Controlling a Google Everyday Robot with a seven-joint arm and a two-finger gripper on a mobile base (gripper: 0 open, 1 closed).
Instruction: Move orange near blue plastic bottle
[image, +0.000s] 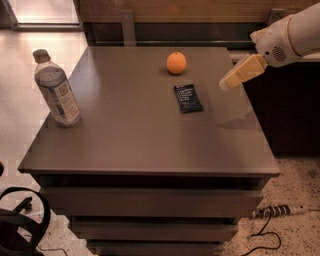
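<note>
The orange (176, 63) sits on the far middle of the dark table (130, 135). The blue plastic bottle (56, 89), bluish-grey with a grey cap and pale label, stands upright at the table's left edge. My gripper (226, 84) hangs from the white arm (290, 37) at the upper right, above the table's right side. It is to the right of the orange and apart from it, holding nothing that I can see.
A flat dark blue snack packet (188, 98) lies between the orange and the table's middle, just left of the gripper. A dark cabinet (285, 110) stands right of the table. Cables (272, 212) and black equipment (20, 225) lie on the floor.
</note>
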